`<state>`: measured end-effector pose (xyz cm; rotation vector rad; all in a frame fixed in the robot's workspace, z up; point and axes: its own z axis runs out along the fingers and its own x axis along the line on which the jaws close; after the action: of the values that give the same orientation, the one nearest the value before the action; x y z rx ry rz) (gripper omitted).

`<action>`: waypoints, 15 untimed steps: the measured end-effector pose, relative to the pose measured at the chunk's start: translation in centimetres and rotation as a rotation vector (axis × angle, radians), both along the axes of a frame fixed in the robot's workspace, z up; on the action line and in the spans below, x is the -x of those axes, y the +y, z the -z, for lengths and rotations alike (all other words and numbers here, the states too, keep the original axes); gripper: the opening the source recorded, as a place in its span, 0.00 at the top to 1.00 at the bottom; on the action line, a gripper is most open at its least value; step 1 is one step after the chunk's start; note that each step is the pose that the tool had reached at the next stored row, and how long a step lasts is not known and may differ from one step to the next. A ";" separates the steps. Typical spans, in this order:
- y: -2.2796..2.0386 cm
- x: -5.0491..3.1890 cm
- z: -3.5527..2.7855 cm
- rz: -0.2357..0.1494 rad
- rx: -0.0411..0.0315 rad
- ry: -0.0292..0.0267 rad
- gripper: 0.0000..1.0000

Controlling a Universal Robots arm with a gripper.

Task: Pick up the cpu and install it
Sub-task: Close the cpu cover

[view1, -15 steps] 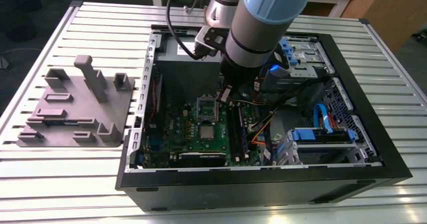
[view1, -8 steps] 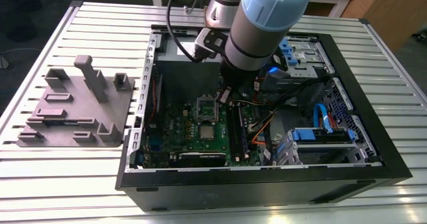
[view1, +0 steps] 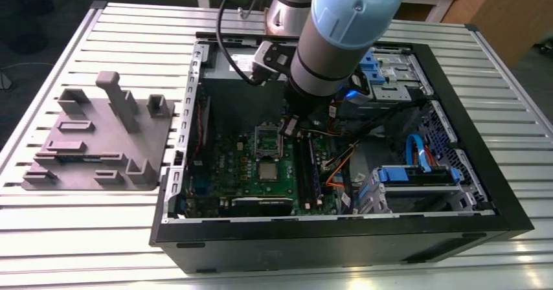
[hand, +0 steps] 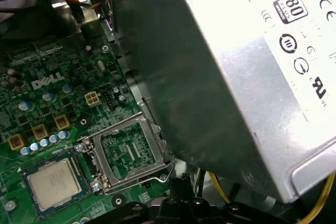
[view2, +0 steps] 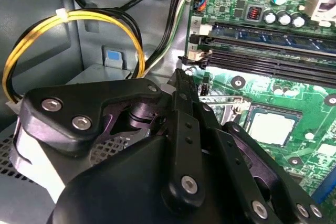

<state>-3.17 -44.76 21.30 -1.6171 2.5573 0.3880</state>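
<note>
Already the cpu [view1: 269, 171] lies flat in its socket on the green motherboard [view1: 226, 167] inside the open computer case [view1: 484, 193]; in the first wrist view it [hand: 53, 182] is a silver square in its frame, and in the second wrist view it [view2: 272, 127] looks the same. Beside it, the silver retention bracket [hand: 131, 151] with its greenish centre stands tilted up and open, so the chip is placed but not yet locked, as I judge. The gripper [view1: 289, 127] hangs over the board, near the raised bracket and just beside the grey power supply box [hand: 252, 77]. In the second wrist view its black body [view2: 157, 171] is in the foreground, and it is shut and holds nothing. On the slatted table [view1: 87, 238], at the exterior view's left, the grey fixture plate [view1: 95, 147] lies close beside the case. I think the picking is over and the step in hand is the end of the installing. That part calls for a gentle, straight approach, because the power supply and the yellow cables [view2: 73, 22] leave little room around the socket.
</note>
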 end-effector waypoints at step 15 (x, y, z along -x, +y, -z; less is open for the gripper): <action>0.55 -0.02 1.16 -0.018 -0.0128 0.0002 0.90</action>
<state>-3.14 -44.21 20.14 -1.6372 2.5367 0.4052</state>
